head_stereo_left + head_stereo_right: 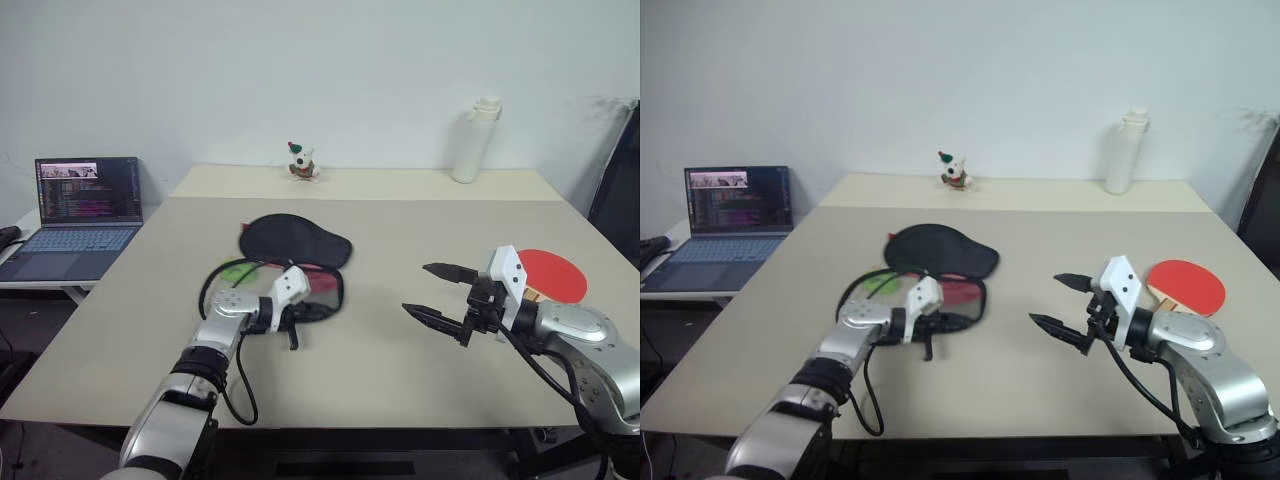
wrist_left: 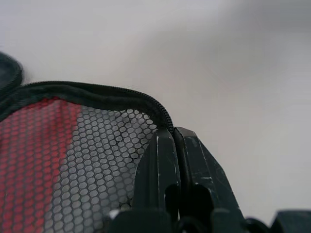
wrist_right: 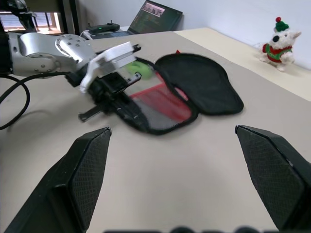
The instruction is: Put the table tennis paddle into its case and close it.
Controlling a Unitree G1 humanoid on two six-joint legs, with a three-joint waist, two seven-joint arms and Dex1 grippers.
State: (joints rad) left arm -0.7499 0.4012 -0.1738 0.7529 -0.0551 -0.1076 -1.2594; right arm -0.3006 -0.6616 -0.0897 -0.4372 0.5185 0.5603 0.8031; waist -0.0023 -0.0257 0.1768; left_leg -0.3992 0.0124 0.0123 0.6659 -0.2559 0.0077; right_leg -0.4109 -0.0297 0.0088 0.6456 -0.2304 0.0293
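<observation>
My left gripper (image 2: 176, 145) pinches the zipper edge of the case (image 1: 318, 288); my right gripper (image 1: 432, 291) hangs spread wide, the paddle (image 1: 553, 274) just behind it.

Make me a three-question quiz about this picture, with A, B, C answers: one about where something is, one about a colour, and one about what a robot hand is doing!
1. Where is the table tennis paddle?
A. inside the case
B. on the table near the right gripper
C. on the laptop

2. What colour is the paddle's round face?
A. red
B. blue
C. yellow

3. What is the left gripper doing?
A. hanging wide open in the air
B. pinching the zipper edge of the case
C. holding the bottle

Answers:
1. B: the paddle lies on the table just behind the open right gripper, apart from the case.
2. A: its face is plainly red.
3. B: the left wrist view shows the two fingers shut on the case's black zipper edge.
</observation>
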